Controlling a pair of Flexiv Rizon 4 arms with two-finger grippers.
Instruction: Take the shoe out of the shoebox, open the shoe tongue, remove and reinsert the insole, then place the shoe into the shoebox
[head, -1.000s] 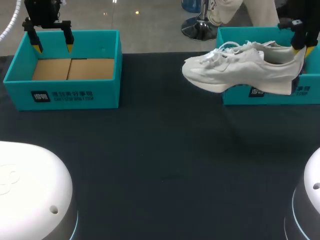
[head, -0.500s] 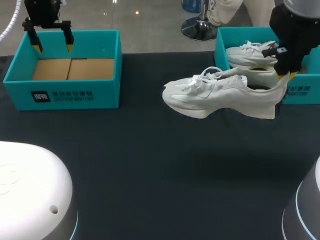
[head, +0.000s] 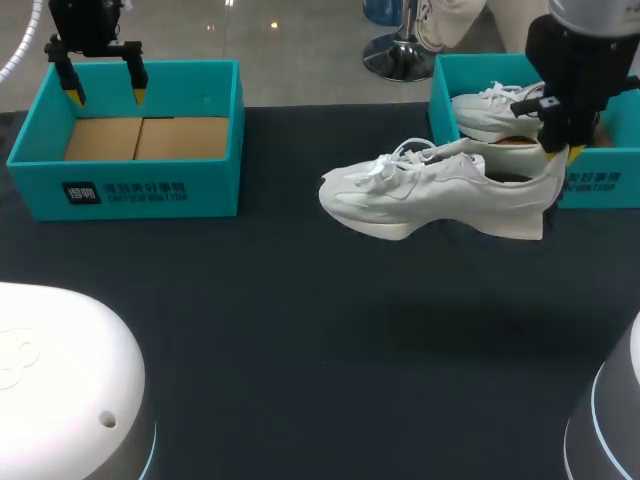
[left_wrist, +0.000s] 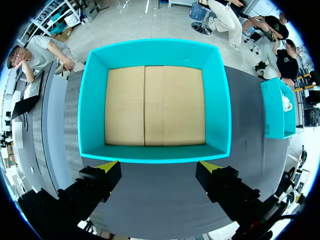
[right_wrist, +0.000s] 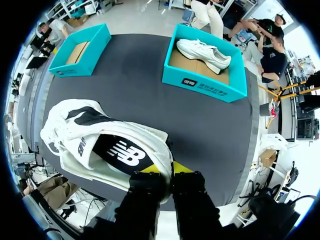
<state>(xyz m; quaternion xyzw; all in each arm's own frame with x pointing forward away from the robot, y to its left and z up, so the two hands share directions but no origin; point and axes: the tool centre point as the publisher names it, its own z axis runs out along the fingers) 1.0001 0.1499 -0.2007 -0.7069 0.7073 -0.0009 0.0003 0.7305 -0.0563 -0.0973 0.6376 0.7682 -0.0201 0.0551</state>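
Note:
A white shoe (head: 430, 190) hangs in the air over the black table, toe pointing left, just in front of the right teal shoebox (head: 600, 185). My right gripper (head: 556, 150) is shut on its heel collar. In the right wrist view the shoe (right_wrist: 100, 150) hangs from the gripper (right_wrist: 165, 169), its black insole showing inside the opening. A second white shoe (head: 495, 105) lies in that shoebox. My left gripper (head: 105, 95) hovers open over the near side of the left teal box (head: 130, 190), nothing between its fingers (left_wrist: 107, 166).
The left teal box (left_wrist: 155, 152) holds only a brown cardboard floor. The black table (head: 300, 330) stretches between the two boxes. White arm bases sit at both front corners.
My right arm has carried the shoe out of the right shoebox, leftward and lower toward the table's middle, uncovering the second shoe in the box. The left arm has not moved.

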